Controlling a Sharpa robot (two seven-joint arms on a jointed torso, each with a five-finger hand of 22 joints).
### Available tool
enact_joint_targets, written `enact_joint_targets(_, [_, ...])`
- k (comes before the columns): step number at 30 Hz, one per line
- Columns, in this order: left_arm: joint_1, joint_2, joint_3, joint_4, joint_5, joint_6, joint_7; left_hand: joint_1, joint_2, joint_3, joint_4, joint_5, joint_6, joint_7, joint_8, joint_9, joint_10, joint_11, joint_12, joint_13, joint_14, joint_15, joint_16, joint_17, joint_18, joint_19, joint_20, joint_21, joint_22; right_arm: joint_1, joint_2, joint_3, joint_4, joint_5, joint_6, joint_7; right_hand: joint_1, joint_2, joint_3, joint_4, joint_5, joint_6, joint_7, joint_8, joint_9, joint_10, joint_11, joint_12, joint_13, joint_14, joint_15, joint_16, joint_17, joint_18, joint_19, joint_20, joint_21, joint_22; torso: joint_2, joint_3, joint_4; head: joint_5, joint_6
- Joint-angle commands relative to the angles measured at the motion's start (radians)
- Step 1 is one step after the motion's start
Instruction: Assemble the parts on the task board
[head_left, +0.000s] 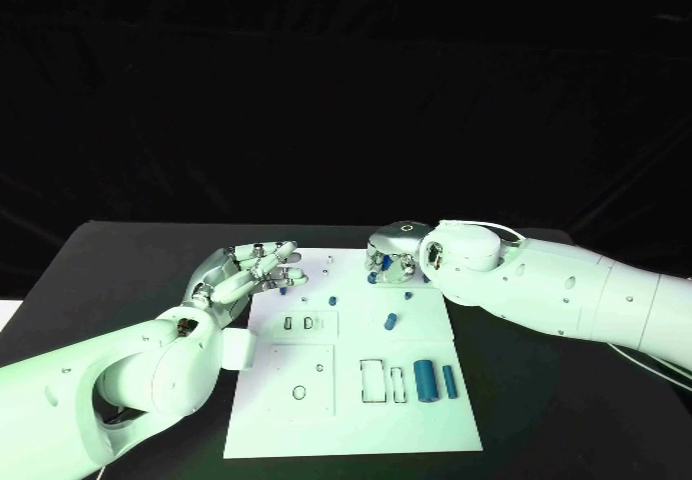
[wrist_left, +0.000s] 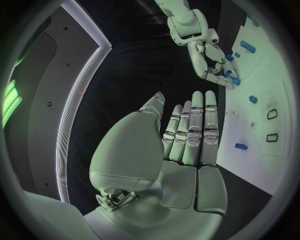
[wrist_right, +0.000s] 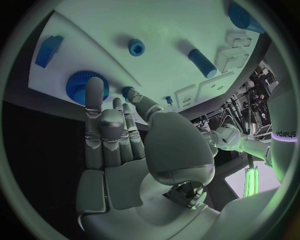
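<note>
Silver fingers (wrist_left: 195, 131) of the left hand (head_left: 248, 271) lie straight and close together, holding nothing, at the task board's (head_left: 353, 420) left far corner. The right hand's fingers (wrist_right: 107, 134) are partly curled with nothing between them; its wrist view shows a fingertip just over a blue toothed gear (wrist_right: 86, 86) at the board's far edge, which the head view hides behind the right hand (head_left: 397, 252). Whether that fingertip touches the gear is unclear. Blue parts lie scattered over the white board on the black table (head_left: 130, 260): a large cylinder (head_left: 426, 379) and a slimmer one (head_left: 450, 381) near its right edge, a short peg (head_left: 389, 321) mid-board.
</note>
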Motion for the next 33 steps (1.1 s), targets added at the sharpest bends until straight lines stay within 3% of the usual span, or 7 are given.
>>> enact_joint_targets(1, [0.001,-0.002,0.001,0.003,-0.007,0.022,0.001,0.003,0.006,0.0,-0.008,-0.002,0.005,0.001,-0.007,-0.001,0.004,0.003,-0.001,0.0,0.0,0.003,-0.003,0.002,0.011,0.006,0.002,0.0,-0.002,-0.001,0.004,0.0,-0.003,-0.013,0.038,0.008,-0.005,-0.004,0.009,0.003,-0.004,0.007,0.0,0.003,0.001,0.006,0.001,0.001,-0.001,0.041,-0.004,0.01,0.01,0.012,-0.006,0.001,0.008,0.004,0.003,0.0001,0.0008,-0.002,-0.003])
enact_joint_targets(15, [0.001,-0.003,0.001,-0.001,-0.007,0.025,-0.004,0.007,0.006,0.002,-0.013,-0.002,0.005,0.001,-0.008,-0.001,0.003,0.003,-0.003,-0.001,0.001,0.003,-0.003,0.004,0.011,0.007,0.002,-0.002,-0.002,-0.004,0.01,0.0,-0.011,-0.001,0.029,0.017,-0.012,-0.006,0.022,0.019,-0.013,0.015,0.002,0.002,0.001,0.015,0.003,0.002,0.0,0.042,-0.003,0.055,0.053,0.012,-0.014,0.003,0.034,0.02,0.009,-0.0028,0.0057,-0.005,-0.007])
enact_joint_targets(20, [0.001,-0.002,0.001,-0.003,-0.007,0.027,-0.006,0.009,0.007,0.003,-0.015,-0.002,0.004,0.001,-0.009,-0.001,0.002,0.003,-0.004,-0.001,0.001,0.002,-0.004,0.005,0.011,0.008,0.002,-0.002,-0.003,-0.004,0.011,0.0,-0.013,0.005,0.02,0.018,-0.013,0.003,0.033,0.032,-0.015,0.029,0.0,0.007,0.003,0.031,0.001,0.006,0.001,0.046,-0.004,0.09,0.089,0.013,-0.016,0.003,0.049,0.029,0.011,-0.0031,0.0069,-0.007,-0.007])
enact_joint_targets(24, [0.001,-0.001,0.001,-0.005,-0.007,0.028,-0.008,0.01,0.008,0.005,-0.016,-0.002,0.004,0.001,-0.009,-0.001,0.002,0.003,-0.004,-0.001,0.001,0.002,-0.004,0.006,0.011,0.009,0.002,-0.002,-0.003,-0.004,0.009,0.0,-0.01,0.012,-0.061,0.004,0.001,0.039,0.071,0.051,-0.069,0.058,-0.008,0.018,0.01,0.065,-0.009,0.013,0.002,0.055,-0.015,0.16,0.163,0.013,-0.006,-0.003,0.084,0.055,0.011,-0.0037,0.0078,-0.007,-0.007])
enact_joint_targets(26, [0.001,-0.001,0.001,-0.006,-0.007,0.029,-0.009,0.01,0.008,0.005,-0.016,-0.002,0.004,0.001,-0.009,-0.001,0.002,0.003,-0.004,-0.001,0.001,0.002,-0.004,0.006,0.011,0.009,0.002,-0.002,-0.003,-0.004,0.006,0.0,-0.004,0.013,-0.119,-0.007,0.003,0.042,0.087,0.058,-0.094,0.068,-0.011,0.021,0.014,0.08,-0.013,0.013,0.002,0.055,-0.02,0.182,0.185,0.007,0.007,-0.006,0.123,0.1,0.011,-0.0039,0.0088,-0.008,-0.006])
enact_joint_targets(29, [0.001,-0.001,0.001,-0.008,-0.007,0.031,-0.011,0.013,0.009,0.007,-0.02,-0.002,0.004,0.002,-0.01,-0.002,0.001,0.003,-0.006,-0.001,0.001,0.002,-0.004,0.008,0.011,0.01,0.001,-0.003,-0.004,-0.004,0.003,0.001,0.007,0.015,-0.202,-0.022,0.005,0.041,0.101,0.064,-0.096,0.079,-0.015,0.026,0.018,0.097,-0.019,0.014,0.003,0.05,-0.026,0.181,0.18,0.002,0.015,-0.006,0.151,0.133,0.012,-0.0044,0.0109,-0.009,-0.003])
enact_joint_targets(33, [0.001,0.0,0.001,-0.011,-0.007,0.033,-0.014,0.012,0.008,0.008,-0.024,-0.003,-0.003,0.005,-0.016,-0.002,-0.006,0.007,-0.012,-0.003,0.001,0.004,-0.006,0.013,0.01,0.012,0.001,-0.006,-0.005,-0.004,0.005,0.002,0.014,0.029,-0.257,-0.032,0.002,0.035,0.114,0.071,-0.095,0.083,-0.016,0.026,0.022,0.106,-0.021,0.011,0.003,0.046,-0.028,0.186,0.183,0.001,0.014,-0.006,0.167,0.147,0.013,-0.0053,0.0131,-0.004,-0.001])
